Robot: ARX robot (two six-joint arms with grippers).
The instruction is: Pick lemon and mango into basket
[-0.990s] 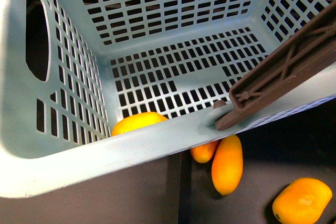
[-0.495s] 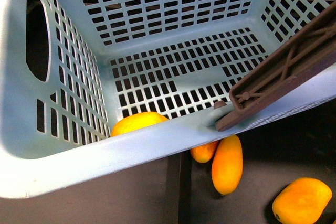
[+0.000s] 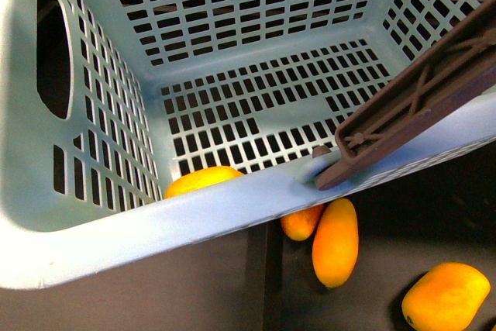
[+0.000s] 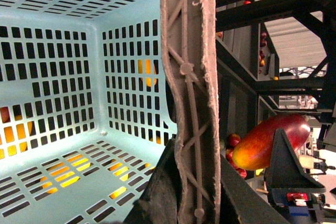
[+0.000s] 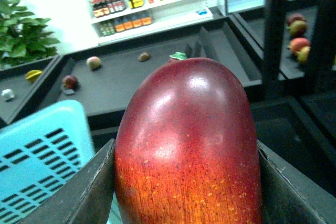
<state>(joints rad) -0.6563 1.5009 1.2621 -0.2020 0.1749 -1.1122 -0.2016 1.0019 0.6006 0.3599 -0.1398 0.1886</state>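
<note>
1. Basket (image 3: 232,207): shifted slightly since a moment ago; handle (image 3: 418,98) raised, left gripper (image 4: 194,192) apparently clamped on it.
2. Mango (image 5: 189,145): pinched in right gripper (image 5: 186,182), outside the basket; drop pending.
3. Yellow fruit (image 3: 203,180): inside the basket, possibly the lemon.

L gripper (image 4: 195,203): seen from L wrist cam only. Dark fingers (image 4: 157,198) sit hard against both sides of the brown handle (image 4: 191,77); jaws closed on it, no gap seen. Handle runs straight out from the grip.

R gripper (image 5: 185,153): jaws clamped on mango (image 5: 184,103). One flat dark plate each side, both touching the skin. Fruit fills the span btwn them and sticks out past the tips.

From L wrist cam, R gripper shows off to one side of L, apart from it, w/ fruit held roughly level and one triangular plate facing the cam.

Arm links and wrist joints: out of shot in all views.
</note>
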